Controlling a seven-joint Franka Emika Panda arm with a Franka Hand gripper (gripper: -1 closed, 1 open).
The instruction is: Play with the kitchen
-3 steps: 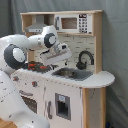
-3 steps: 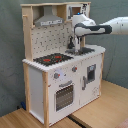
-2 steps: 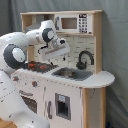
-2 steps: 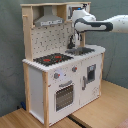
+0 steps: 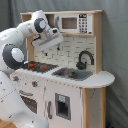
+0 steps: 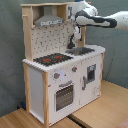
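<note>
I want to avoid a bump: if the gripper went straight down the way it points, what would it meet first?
Probably the sink beside the faucet; the gripper hangs well above it, though depth is unclear.

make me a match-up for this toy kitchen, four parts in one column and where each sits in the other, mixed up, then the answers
Parts:
1. microwave
2. black faucet
3. oven door
4. grey hood

Places:
A. on the front panel, below the hob
B. upper shelf, beside the robot arm's wrist in the first exterior view
C. at the top, above the hob
D. on the counter, behind the sink

Pairs: 1-B, 2-D, 3-A, 4-C
</note>
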